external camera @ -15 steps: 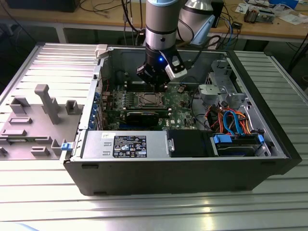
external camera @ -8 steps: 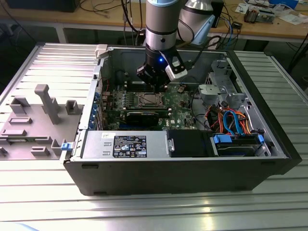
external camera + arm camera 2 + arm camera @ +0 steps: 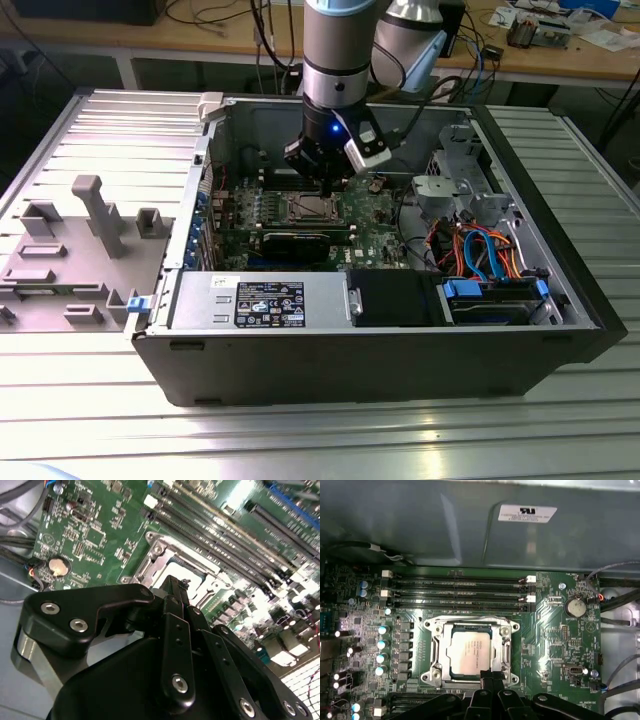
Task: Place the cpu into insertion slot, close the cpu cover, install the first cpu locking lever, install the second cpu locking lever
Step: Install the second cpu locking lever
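The open computer case (image 3: 370,340) lies on its side on the ribbed metal worktop (image 3: 300,440), with the green motherboard (image 3: 560,645) exposed inside. The cpu (image 3: 470,652) is seated in the insertion slot (image 3: 434,656), its silver-grey top visible through the window of the cpu cover (image 3: 506,652), which lies flat over the socket. The tool (image 3: 489,676) hangs directly above the socket edge, near the cpu; its fingers (image 3: 175,600) are drawn together and grip nothing. The row of long memory slots (image 3: 455,591) lies just beside the socket.
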